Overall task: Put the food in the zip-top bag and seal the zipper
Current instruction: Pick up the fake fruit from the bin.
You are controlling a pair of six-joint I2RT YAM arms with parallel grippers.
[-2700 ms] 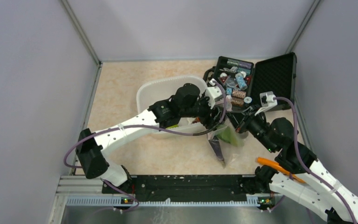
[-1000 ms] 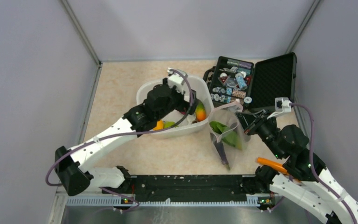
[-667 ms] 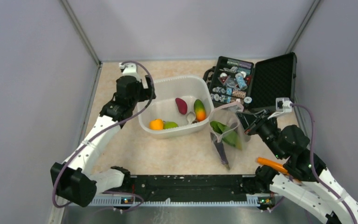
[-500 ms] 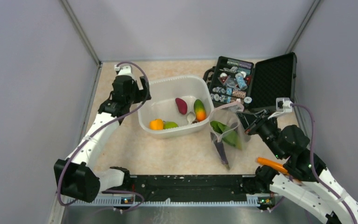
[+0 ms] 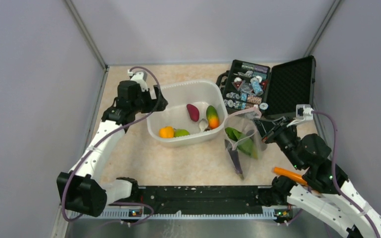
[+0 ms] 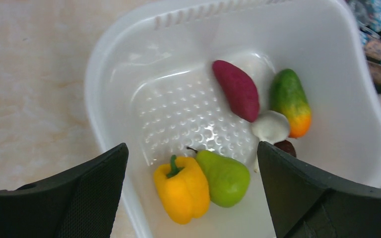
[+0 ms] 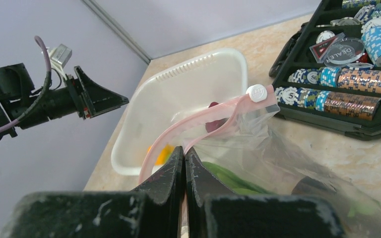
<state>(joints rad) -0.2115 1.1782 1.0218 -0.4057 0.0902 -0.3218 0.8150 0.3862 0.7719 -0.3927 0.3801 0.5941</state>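
In the top view, the left pincer hangs spread wide and empty over the left rim of the white tub, at the centre of the frame. The zip-top bag stands on the counter just right of the tub. The right pincer holds up its mouth. A black case lies open at the upper right.

The left wrist view shows the food still to be moved lying in the tub. A yellow pepper and a green pear touch at lower centre. A purple-red piece, a green-orange fruit and a whitish piece crowd the upper right. The step in hand appears to be choosing and gripping the next piece. The pepper looks easiest because its left side is free. The fingers should close across its narrow width without nudging the pear.

In the right wrist view, the fingers are pressed together on the zipper, lifting one lip so the mouth gapes toward the tub. A green leafy piece already lies inside the bag. This arm should stay steady. The piece should be carried well above the tub wall and released inside the mouth, clear of the strip.
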